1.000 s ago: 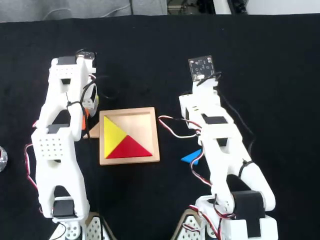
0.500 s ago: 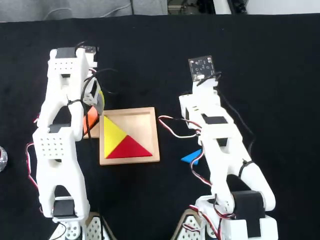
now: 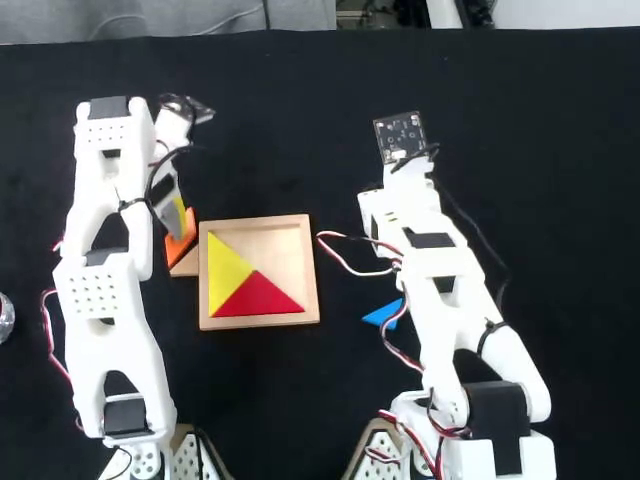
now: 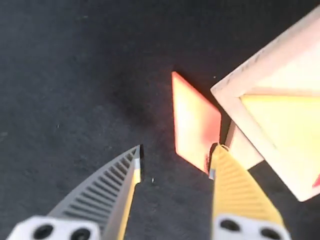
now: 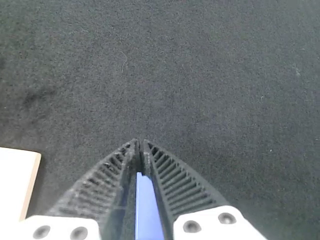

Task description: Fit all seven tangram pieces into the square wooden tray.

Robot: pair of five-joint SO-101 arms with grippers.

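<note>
Black cloth covers the counter (image 3: 560,200), and the two white arms stand side by side on it with the square wooden tray (image 3: 258,222) between them.

The left arm (image 3: 100,300) holds the left jaws wide apart, gripping nothing. In the left wrist view an orange piece (image 4: 195,122) lies flat on the cloth in the gap between them, far closer to the yellow jaw, whose tip overlaps the piece's edge. I cannot tell whether that jaw touches the piece. Just past that same jaw sits a corner of the tray, and a tan piece (image 4: 243,150) is tucked between the orange piece and the tray wall. Inside the tray a yellow triangle (image 3: 228,268) and a red triangle (image 3: 260,297) lie flat, edge to edge, on the side nearer the left jaws.

The right arm (image 3: 440,275) has the right jaws pressed together at the tips, with a thin blue sliver (image 5: 145,200) seen farther back between them. I cannot tell what it is, or whether the jaws grip anything. Bare cloth lies ahead of the right jaws, and a pale tray corner (image 5: 17,182) sits off to one side of them. A blue piece (image 3: 383,315) lies on the cloth well behind the right jaws, partly under the right arm.
</note>
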